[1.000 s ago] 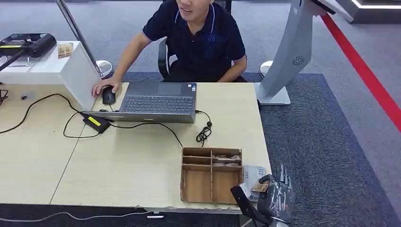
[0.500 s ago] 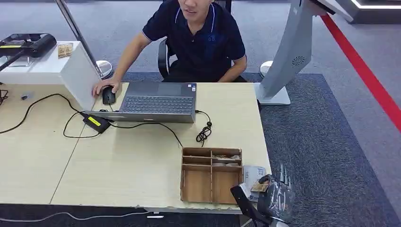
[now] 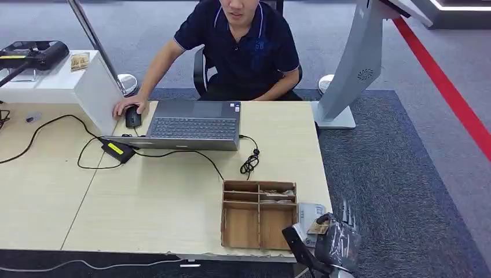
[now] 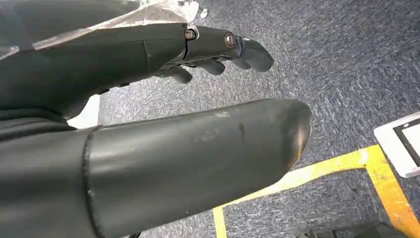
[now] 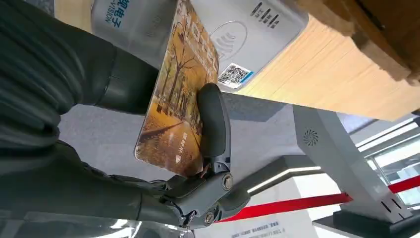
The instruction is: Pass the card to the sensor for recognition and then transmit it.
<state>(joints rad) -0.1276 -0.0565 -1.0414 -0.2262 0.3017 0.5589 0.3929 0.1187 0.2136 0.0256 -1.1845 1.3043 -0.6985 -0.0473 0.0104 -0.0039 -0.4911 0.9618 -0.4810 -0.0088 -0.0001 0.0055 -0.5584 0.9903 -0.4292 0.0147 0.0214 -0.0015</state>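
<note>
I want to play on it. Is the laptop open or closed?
Open. The laptop has its keyboard showing on the table, and a person's hand rests on the mouse beside it.

An office: desk (image 3: 173, 202), laptop (image 3: 194, 124), seated person (image 3: 240, 49), grey carpet (image 3: 394, 174).

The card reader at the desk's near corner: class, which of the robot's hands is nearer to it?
Right. The right hand holds the card just by the card reader; the left hand hangs over carpet.

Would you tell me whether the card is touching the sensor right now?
Cannot tell. In the right wrist view the right robot hand holds the card in front of the sensor; they overlap, so neither contact nor gap shows.
</note>
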